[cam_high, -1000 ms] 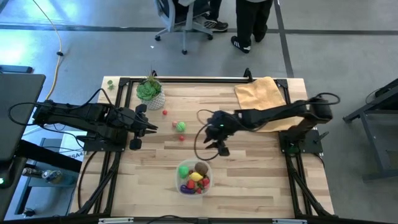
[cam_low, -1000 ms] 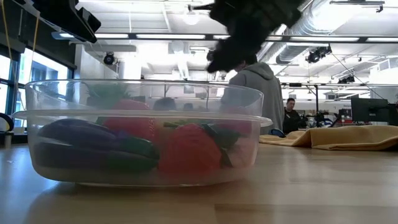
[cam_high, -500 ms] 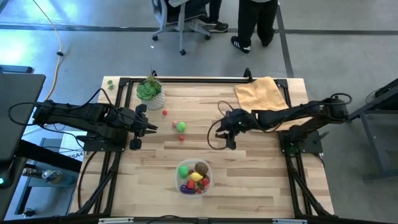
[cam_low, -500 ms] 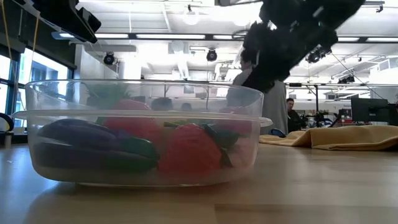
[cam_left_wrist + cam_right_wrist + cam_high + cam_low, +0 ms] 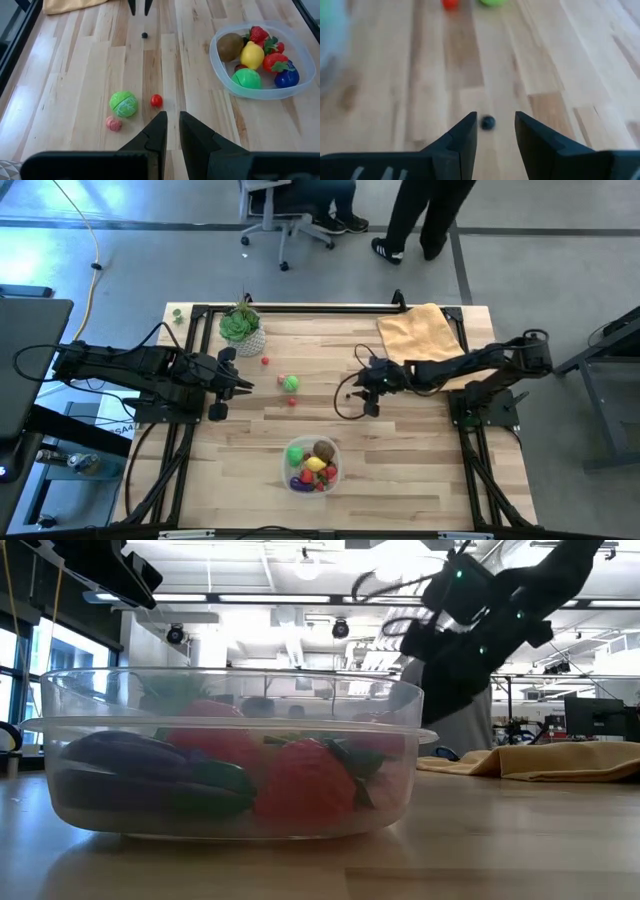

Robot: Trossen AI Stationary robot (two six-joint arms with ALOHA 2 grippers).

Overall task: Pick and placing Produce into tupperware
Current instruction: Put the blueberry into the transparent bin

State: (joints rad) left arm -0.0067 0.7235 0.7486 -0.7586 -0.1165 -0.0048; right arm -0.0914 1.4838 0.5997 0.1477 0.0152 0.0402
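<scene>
The clear tupperware (image 5: 312,463) stands near the table's front, its rim (image 5: 220,76) around a kiwi, a lemon, a green ball, strawberries and a dark blue piece. Loose produce lies on the wood: a green cabbage ball (image 5: 123,104), a red berry (image 5: 156,100), a pink piece (image 5: 114,124). A small dark berry (image 5: 487,122) lies just ahead of my right gripper (image 5: 495,120), which stands open low over the table's middle (image 5: 356,393), fingers slanting down toward the left and touching nothing. My left gripper (image 5: 172,122) hangs shut over the left edge (image 5: 243,385).
A green plant in a white pot (image 5: 243,328) stands at the far left corner. A yellow cloth (image 5: 420,330) lies at the far right, under my right arm. Bare wood stretches between the loose produce and the tupperware. People stand beyond the far edge.
My right gripper has drawn back from above the tupperware's far side toward the table's right and far edges. It has come down close to the wood and has rolled and tipped on the way. My left arm has kept still.
</scene>
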